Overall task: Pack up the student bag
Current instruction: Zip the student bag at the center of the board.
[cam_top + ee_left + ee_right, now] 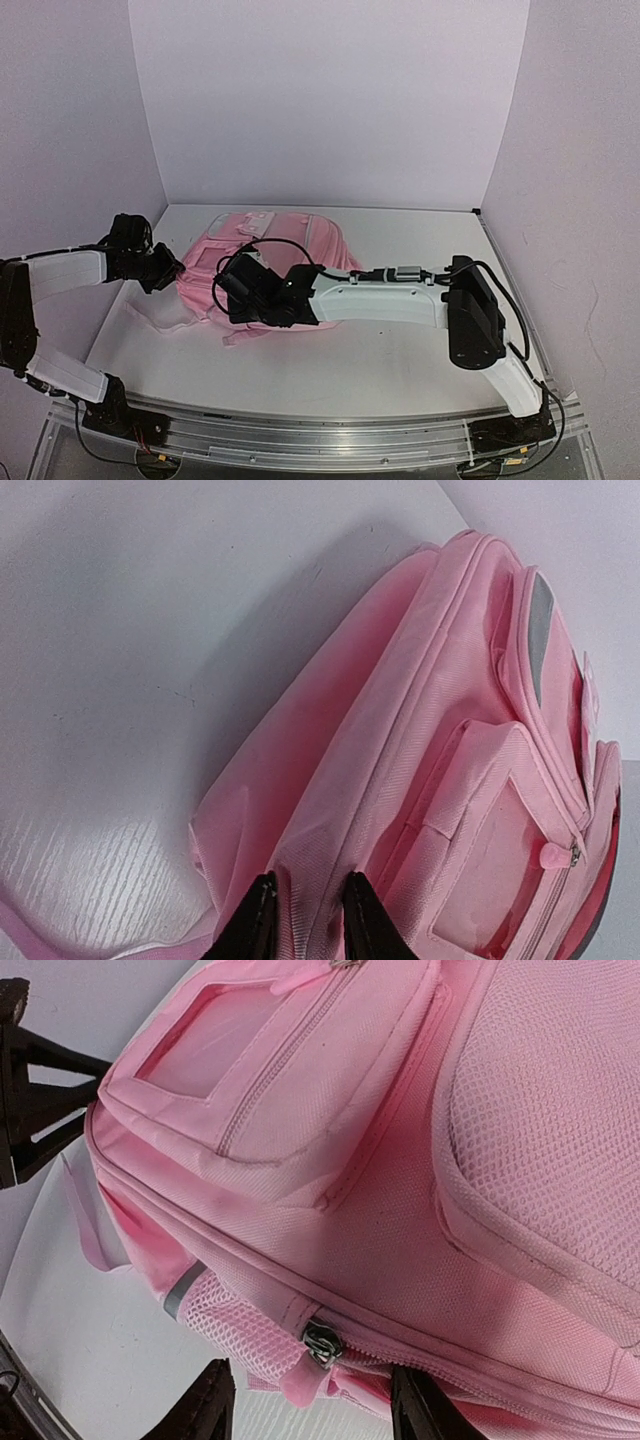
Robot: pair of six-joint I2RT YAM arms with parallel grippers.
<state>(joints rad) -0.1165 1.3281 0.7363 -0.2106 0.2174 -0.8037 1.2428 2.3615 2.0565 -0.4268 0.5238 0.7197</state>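
Observation:
The student bag [300,238], a large pink backpack, lies flat on the white table at mid-left. My left gripper [173,268] is at its left edge; in the left wrist view the gripper [305,885] is closing on a fold of the bag's pink fabric [420,730]. My right gripper [232,290] is over the bag's near-left side. In the right wrist view it [312,1372] is open, its jaws standing either side of a metal zipper slider [322,1342] with a pink pull tab [303,1387]. The zip looks open to the right of the slider there.
A pink strap [160,318] trails on the table left of the bag. White walls enclose the table at left, back and right. A metal rail [320,440] runs along the near edge. The left gripper's dark fingers [30,1070] show in the right wrist view.

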